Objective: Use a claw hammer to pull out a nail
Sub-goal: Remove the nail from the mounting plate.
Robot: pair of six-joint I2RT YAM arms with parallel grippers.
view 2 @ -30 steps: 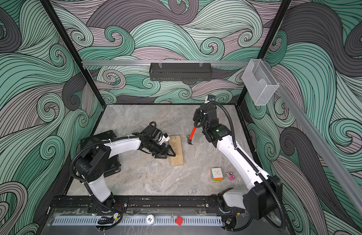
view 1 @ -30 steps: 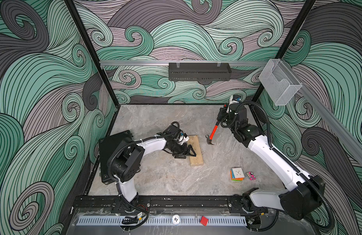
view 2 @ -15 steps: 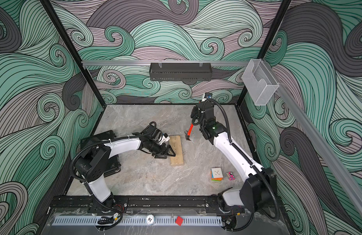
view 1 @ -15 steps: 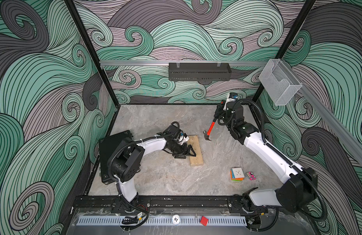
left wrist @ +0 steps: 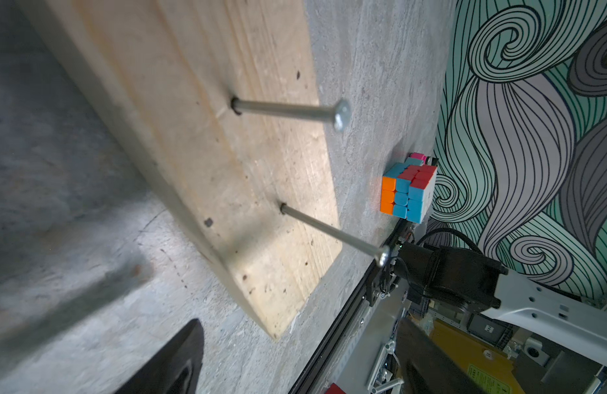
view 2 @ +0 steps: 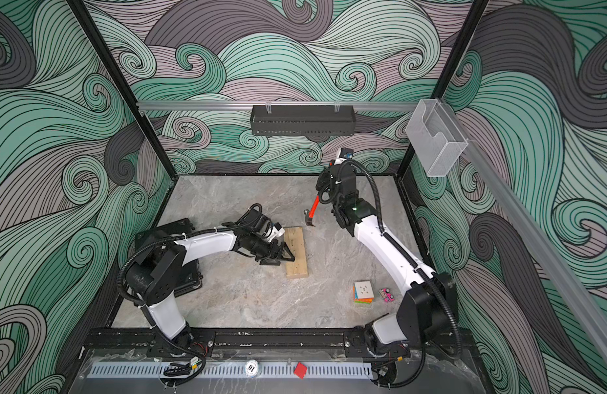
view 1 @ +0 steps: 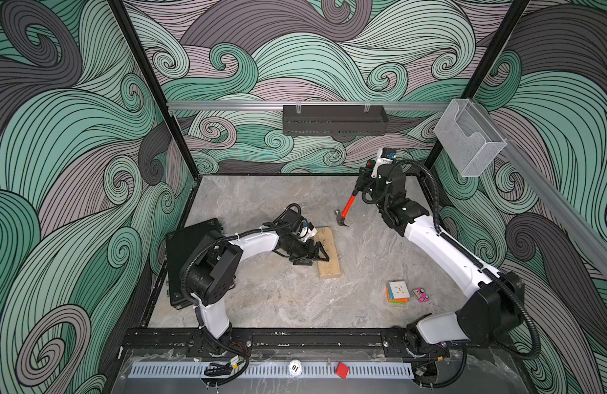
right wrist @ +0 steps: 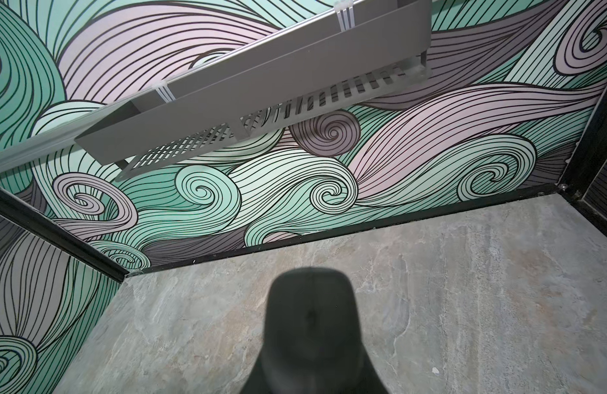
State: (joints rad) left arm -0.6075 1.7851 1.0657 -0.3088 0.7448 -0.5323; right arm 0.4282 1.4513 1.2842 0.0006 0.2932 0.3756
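Observation:
The claw hammer [view 1: 345, 212] hangs head-down above the table, with its grey head right of the wooden board's [view 1: 329, 262] far end. My right gripper [view 1: 364, 178] is shut on its black handle, whose butt [right wrist: 311, 317] shows at the bottom middle of the right wrist view. In a top view [view 2: 311, 210] the orange-red shaft slants down to the left. Two long nails [left wrist: 288, 111] [left wrist: 332, 232] stick out of the board [left wrist: 199, 112]. My left gripper [view 1: 318, 254] stands open at the board's left edge, fingers [left wrist: 172, 365] wide apart, holding nothing.
A colourful puzzle cube [view 1: 397, 291] and a small pink piece [view 1: 420, 294] lie front right. A black case [view 1: 189, 252] sits at the left under the left arm. On the back wall hangs a black shelf [view 1: 334, 119]; a clear bin [view 1: 469, 143] hangs at the right.
My right arm has carried the hammer a little left and toward the back wall. The left arm and the board have not moved.

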